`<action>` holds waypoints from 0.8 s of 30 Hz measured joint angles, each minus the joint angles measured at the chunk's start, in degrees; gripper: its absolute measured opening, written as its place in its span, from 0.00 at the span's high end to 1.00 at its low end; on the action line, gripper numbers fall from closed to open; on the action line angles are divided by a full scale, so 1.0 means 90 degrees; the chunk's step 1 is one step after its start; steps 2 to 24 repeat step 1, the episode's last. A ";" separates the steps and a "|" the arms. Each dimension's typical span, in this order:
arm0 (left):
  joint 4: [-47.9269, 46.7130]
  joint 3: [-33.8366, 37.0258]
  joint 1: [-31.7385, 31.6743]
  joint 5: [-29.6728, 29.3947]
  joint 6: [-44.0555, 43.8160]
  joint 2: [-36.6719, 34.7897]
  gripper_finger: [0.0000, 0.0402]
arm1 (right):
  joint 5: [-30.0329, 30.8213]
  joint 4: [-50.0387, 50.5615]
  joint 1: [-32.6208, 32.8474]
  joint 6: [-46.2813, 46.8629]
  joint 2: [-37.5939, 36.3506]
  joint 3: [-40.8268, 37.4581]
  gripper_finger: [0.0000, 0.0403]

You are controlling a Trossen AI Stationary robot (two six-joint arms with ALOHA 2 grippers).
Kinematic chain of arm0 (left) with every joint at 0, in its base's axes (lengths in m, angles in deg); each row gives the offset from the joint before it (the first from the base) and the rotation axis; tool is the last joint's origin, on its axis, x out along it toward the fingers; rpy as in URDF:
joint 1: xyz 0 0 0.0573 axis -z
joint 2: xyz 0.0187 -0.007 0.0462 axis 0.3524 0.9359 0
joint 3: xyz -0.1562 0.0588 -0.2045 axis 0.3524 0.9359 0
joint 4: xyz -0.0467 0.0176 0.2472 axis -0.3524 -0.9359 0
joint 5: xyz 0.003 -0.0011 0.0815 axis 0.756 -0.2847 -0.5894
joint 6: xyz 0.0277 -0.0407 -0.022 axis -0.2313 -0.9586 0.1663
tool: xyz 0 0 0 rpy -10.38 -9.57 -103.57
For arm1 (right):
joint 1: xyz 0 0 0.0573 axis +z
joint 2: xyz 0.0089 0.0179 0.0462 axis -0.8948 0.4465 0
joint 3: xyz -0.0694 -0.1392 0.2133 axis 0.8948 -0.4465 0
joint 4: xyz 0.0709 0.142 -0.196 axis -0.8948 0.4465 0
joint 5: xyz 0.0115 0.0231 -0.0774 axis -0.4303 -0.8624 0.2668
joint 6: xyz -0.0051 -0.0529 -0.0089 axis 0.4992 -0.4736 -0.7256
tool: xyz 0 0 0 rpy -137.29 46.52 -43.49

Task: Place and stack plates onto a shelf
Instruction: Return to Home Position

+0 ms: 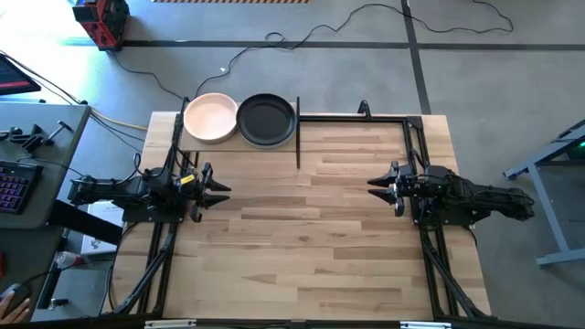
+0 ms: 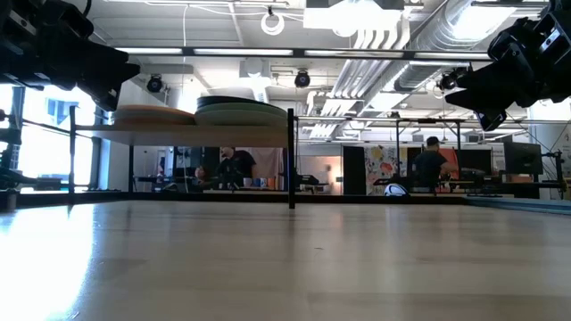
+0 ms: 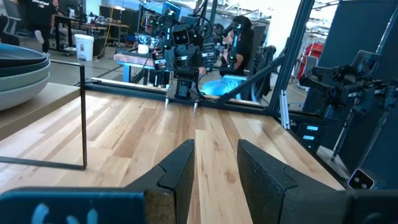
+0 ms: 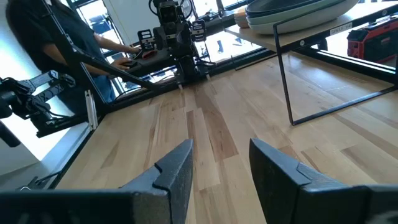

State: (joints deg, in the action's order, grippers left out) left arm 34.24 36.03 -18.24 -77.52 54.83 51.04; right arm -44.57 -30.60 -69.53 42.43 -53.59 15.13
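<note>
High view: plates (image 1: 266, 120) stacked on the shelf (image 1: 235, 142) lie nearer the left gripper (image 1: 222, 189) than the right gripper (image 1: 373, 185), both spread and empty.

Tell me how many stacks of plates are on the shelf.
2. On the shelf, one stack topped by a pink plate sits at the left-arm end; one topped by a black plate sits beside it. Plates underneath are mostly hidden.

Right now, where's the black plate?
High view: the black plate tops a stack on the shelf at the table's far left corner, just right of the pink plate.
</note>
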 joint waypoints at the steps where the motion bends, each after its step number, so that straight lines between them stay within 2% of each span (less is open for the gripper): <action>1: 0.0000 0.0000 0.0000 0.0002 0.0000 0.0000 0.73 | 0.0000 -0.0001 0.0000 0.0000 0.0000 0.0000 0.65; 24: 0.0000 0.0000 0.0000 0.0002 0.0000 0.0000 0.73 | 0.0000 -0.0001 0.0000 0.0000 0.0000 0.0000 0.65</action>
